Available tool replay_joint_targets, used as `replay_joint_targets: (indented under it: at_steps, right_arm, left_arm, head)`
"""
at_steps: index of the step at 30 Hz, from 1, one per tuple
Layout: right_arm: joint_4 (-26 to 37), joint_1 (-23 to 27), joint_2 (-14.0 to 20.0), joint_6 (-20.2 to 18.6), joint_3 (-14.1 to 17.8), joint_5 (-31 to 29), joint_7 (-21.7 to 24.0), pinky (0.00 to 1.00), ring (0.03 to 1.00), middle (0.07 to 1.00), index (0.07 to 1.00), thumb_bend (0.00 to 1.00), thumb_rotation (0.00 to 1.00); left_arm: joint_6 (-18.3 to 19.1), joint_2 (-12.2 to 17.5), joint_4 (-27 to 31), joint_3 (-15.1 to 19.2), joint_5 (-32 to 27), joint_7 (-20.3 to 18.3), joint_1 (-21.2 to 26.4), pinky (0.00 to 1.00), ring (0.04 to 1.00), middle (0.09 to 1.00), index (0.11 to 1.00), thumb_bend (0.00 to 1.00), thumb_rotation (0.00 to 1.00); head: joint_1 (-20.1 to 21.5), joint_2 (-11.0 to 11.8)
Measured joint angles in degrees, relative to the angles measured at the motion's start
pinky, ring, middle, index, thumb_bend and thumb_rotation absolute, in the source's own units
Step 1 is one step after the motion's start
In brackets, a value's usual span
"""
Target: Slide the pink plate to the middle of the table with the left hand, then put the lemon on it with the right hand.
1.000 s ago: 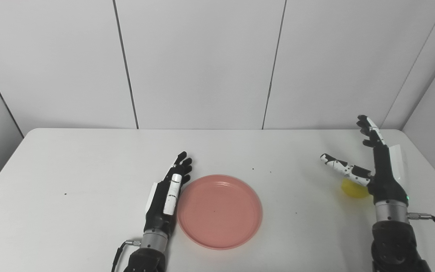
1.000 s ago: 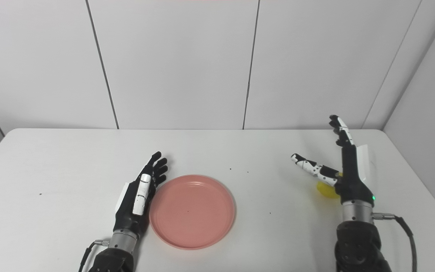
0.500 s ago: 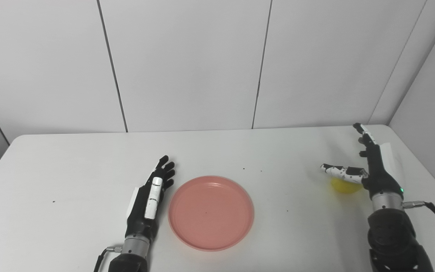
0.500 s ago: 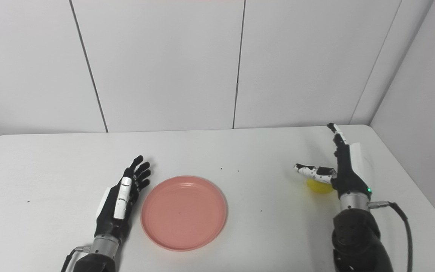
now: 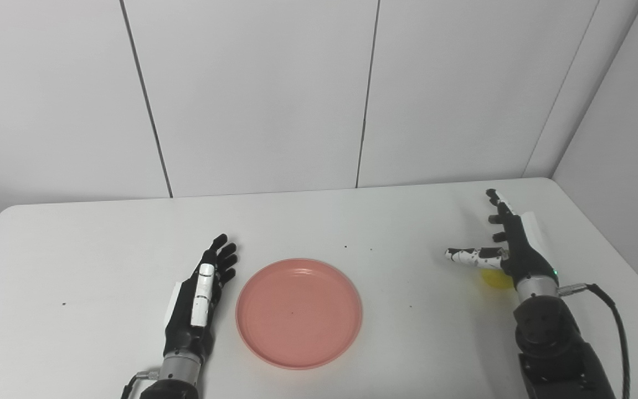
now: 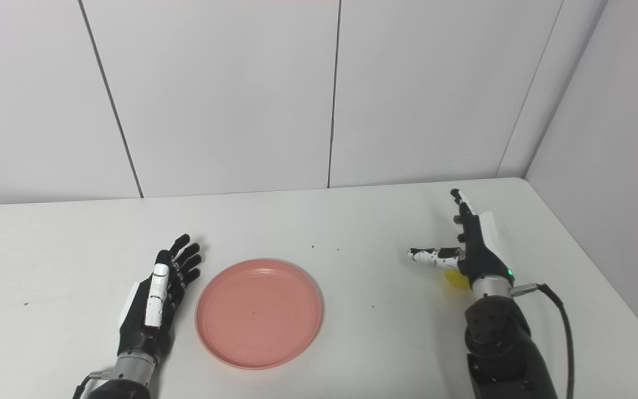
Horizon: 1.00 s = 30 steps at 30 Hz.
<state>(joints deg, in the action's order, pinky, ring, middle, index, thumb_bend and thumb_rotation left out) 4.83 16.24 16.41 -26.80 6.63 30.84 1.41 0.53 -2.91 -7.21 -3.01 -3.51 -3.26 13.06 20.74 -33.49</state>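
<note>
The pink plate [image 5: 298, 312] lies flat near the middle of the white table [image 5: 103, 238], empty. My left hand [image 5: 200, 302] rests open just left of the plate with a small gap to its rim, fingers straight and pointing away. The yellow lemon [image 5: 495, 279] sits on the table at the right, mostly hidden behind my right hand [image 5: 510, 252]. That hand is open, fingers raised and thumb stretched left above the lemon, not closed on it.
White wall panels stand behind the table. The table's right edge [image 5: 618, 249] runs close to my right arm, with a side wall beyond it. A few small dark specks [image 5: 345, 247] dot the tabletop.
The camera has swung right, shifting the whole picture left. My left hand has drawn slightly away from the plate's rim. My right hand has lowered over the lemon.
</note>
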Motion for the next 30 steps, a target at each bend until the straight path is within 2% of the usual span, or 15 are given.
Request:
replay_joint_targets:
  at_steps: [4, 12, 19, 23, 26, 30]
  right_arm:
    - [-0.86, 0.02, -0.18, -0.04, 0.01, 0.23, 0.41, 0.80, 0.903, 0.927, 0.923, 0.88, 0.13]
    - [-1.70, 0.27, -0.13, -0.04, -0.92, 1.47, 0.16, 0.83, 0.934, 0.959, 0.948, 0.90, 0.25]
    - [-1.44, 0.17, -0.16, -0.02, -1.84, 1.51, -1.68, 0.83, 0.934, 0.969, 0.965, 0.89, 0.29]
    - [3.49, -0.47, -0.19, 0.06, -2.28, 1.82, -2.58, 0.85, 0.943, 0.979, 0.979, 0.87, 0.33]
    - [6.26, -0.39, -0.14, 0.03, -2.23, 2.38, -2.46, 0.83, 0.931, 0.970, 0.972, 0.88, 0.35]
    - [9.06, -0.16, -0.33, -0.01, -0.61, 4.23, -0.32, 0.83, 0.931, 0.968, 0.957, 0.88, 0.31]
  left_arm:
    - [0.82, -0.02, 0.57, 0.55, -1.22, -0.07, -0.07, 0.91, 0.899, 0.889, 0.879, 0.67, 1.00]
    - [0.94, 0.00, 0.83, 0.64, -1.78, -0.34, -0.27, 0.89, 0.890, 0.884, 0.876, 0.66, 1.00]
    - [0.92, 0.01, 0.86, 0.60, -1.77, -0.39, -0.29, 0.87, 0.883, 0.880, 0.874, 0.67, 1.00]
    - [0.90, 0.04, 0.90, 0.66, -1.77, -0.42, -0.28, 0.89, 0.889, 0.887, 0.877, 0.67, 1.00]
    - [0.89, 0.11, 0.87, 0.62, -1.76, -0.66, -0.28, 0.90, 0.895, 0.892, 0.882, 0.67, 1.00]
    - [0.84, 0.44, 0.84, 0.73, -1.76, -0.70, -0.27, 0.88, 0.893, 0.891, 0.882, 0.65, 1.00]
  head:
    - [0.53, -0.09]
    - [1.06, -0.35]
    - [1.23, -0.35]
    - [2.37, 0.08]
    - [4.04, 0.35]
    - [5.01, 0.53]
